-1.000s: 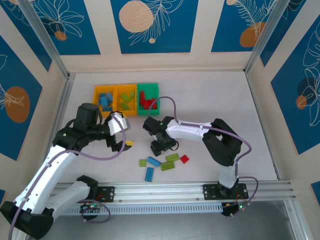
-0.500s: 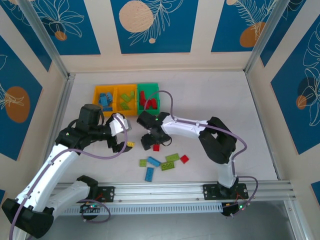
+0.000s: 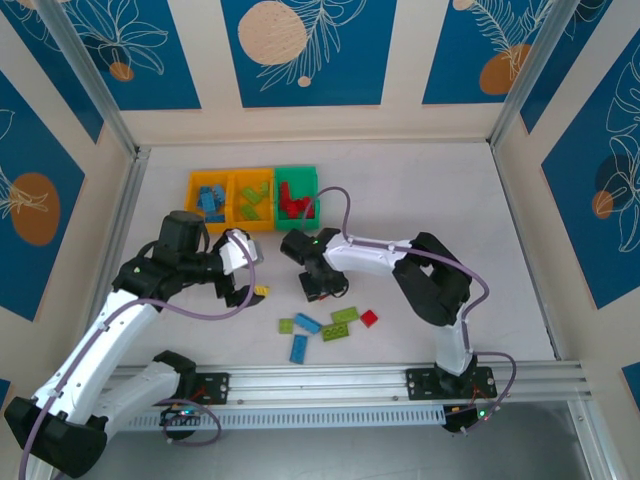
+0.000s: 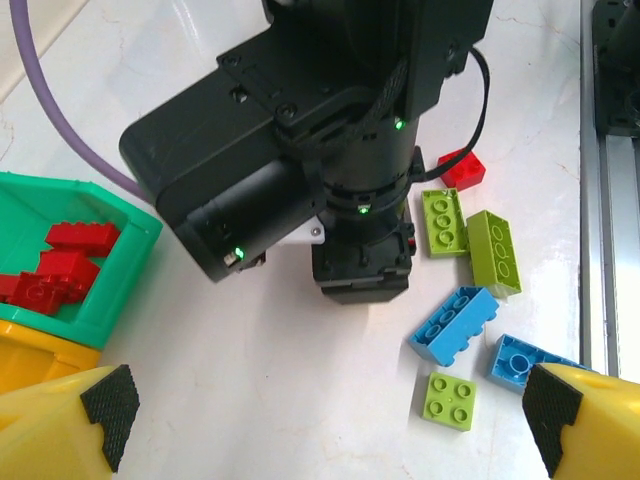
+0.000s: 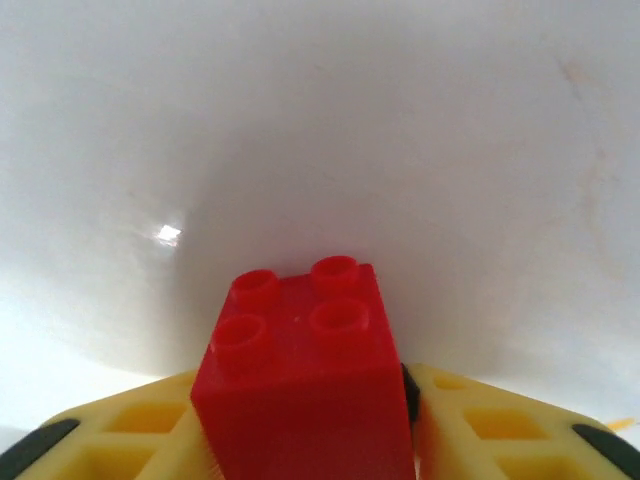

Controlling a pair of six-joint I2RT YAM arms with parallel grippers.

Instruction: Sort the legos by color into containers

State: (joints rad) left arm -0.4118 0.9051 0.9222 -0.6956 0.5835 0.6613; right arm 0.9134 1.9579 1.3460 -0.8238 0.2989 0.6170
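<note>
low in the middle of the overhead frame, the right gripper (image 3: 318, 288) is down at the table (image 3: 430, 200). its wrist view shows the yellow fingers (image 5: 480, 425) closed against both sides of a red brick (image 5: 305, 380), studs up, so it looks gripped. the left gripper (image 3: 247, 290) hangs just left of it, jaws wide apart with nothing between them

to do this step well, i'd lift straight up first so the brick clears the table without twisting in the pads. then i'd carry it to the green bin (image 3: 297, 172) in the upper left part of the overhead frame, where the other red bricks (image 3: 292, 203) lie. i'd let go only once it is over the inside, not the rim. the orange-yellow bins (image 3: 212, 177) beside it hold blue and lime pieces, so the aim matters

the right wrist view gives the grip itself, which from overhead sits under the black wrist. the overhead gives the whole row of bins and the way there. the left wrist view gives a close look at the loose legos (image 4: 455, 322) at lower right, blue and lime. one more red piece (image 4: 462, 170) lies just past the right arm (image 4: 300, 150)
</note>
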